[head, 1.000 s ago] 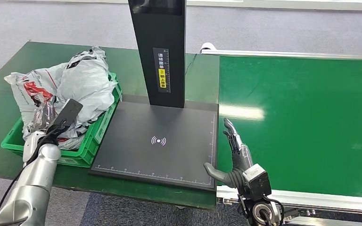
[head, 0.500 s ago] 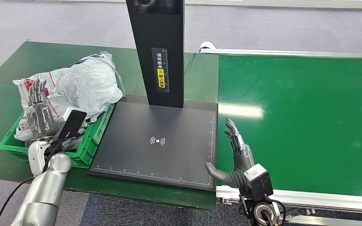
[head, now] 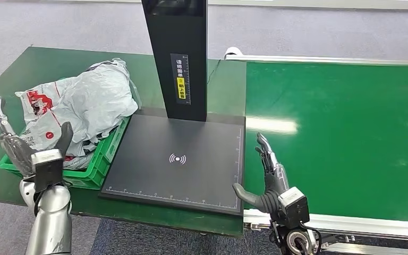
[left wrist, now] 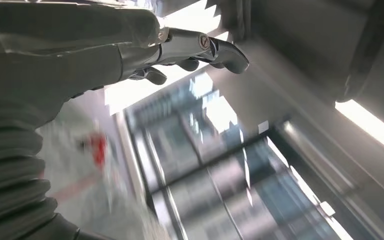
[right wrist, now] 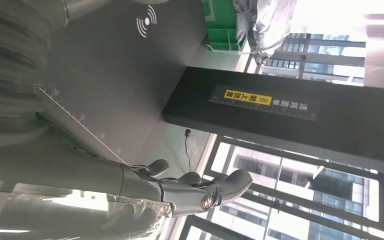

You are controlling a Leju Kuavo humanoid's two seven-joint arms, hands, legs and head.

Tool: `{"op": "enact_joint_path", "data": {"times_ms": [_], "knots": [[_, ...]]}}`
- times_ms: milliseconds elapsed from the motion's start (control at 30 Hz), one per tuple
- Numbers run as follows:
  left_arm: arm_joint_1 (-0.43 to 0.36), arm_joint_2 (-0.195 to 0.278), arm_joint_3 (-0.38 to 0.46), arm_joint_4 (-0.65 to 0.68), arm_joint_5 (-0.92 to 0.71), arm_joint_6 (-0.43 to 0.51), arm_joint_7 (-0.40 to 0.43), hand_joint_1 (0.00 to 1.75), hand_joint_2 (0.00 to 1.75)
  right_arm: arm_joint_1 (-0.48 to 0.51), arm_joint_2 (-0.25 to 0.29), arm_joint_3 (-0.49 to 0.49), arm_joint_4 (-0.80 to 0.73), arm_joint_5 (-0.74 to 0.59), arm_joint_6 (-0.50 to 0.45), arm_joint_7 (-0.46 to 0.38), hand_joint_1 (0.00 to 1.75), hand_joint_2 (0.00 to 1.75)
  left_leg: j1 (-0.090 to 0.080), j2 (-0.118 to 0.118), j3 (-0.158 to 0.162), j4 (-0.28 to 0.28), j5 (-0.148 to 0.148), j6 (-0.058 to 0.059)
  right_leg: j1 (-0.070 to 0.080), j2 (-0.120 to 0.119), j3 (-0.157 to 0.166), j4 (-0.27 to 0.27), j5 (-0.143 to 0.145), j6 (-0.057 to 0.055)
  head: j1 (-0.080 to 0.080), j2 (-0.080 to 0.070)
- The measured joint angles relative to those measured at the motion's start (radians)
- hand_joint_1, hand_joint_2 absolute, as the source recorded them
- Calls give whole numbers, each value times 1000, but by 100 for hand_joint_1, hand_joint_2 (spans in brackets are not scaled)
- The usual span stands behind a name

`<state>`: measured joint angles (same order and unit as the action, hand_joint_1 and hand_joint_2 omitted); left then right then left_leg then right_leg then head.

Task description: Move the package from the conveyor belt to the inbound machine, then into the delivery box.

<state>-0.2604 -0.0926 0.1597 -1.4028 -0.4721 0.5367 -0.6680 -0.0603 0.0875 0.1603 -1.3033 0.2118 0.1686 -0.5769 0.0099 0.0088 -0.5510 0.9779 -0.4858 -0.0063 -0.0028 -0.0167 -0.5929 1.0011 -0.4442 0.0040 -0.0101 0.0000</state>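
**Inspector:** Start with the largest item. You have one belt [head: 340, 133], green, on the right, and nothing lies on the stretch in view. One counter [head: 26, 74] carries the rest. One machine [head: 178, 159], a dark scan plate with a black post, stands between belt and box; its plate is bare.

**Operator:** And the package?

**Inspector:** I count one box [head: 103, 154], a green crate at the left of the counter, touching the plate's edge. The packages [head: 82, 103] lie in it as a heap of grey and white bags, piled above the rim. I cannot separate them well enough to count; at least two. By my judgement the delivery step is done and you are between cycles.

**Operator:** The hands?

**Inspector:** Two, both holding nothing. Your left hand [head: 24, 146] is raised just outside the box's near corner, fingers spread wide, apart from the bags. Your right hand [head: 265, 178] hovers at the seam between plate and belt, fingers straight, thumb out.

**Operator:** Advice for the step in hand?

**Inspector:** Draw the left arm clear of the heap so no bag snags and slides off. Hold the right hand low beside the belt, spread, ready for the next package.
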Motion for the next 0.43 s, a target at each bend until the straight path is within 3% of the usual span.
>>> {"op": "enact_joint_path", "data": {"times_ms": [233,333,433], "knots": [[109,12,-187,-91,280,-484,-29,0,175,-12,-2,4,5,-21,6,-21,0,175,-1,1,0,0,-1,1,-1,0,0,0,0,0,0,0],[168,12,-259,-101,322,-594,-31,0,175,-13,3,16,5,-35,9,-25,0,175,-1,1,-1,0,-1,1,-1,0,0,0,0,0,0,0],[219,12,-302,-105,356,-643,-30,0,175,-16,15,32,5,-43,1,-15,0,175,0,2,-1,0,-2,1,-1,1,-1,0,0,0,0,0]]}}
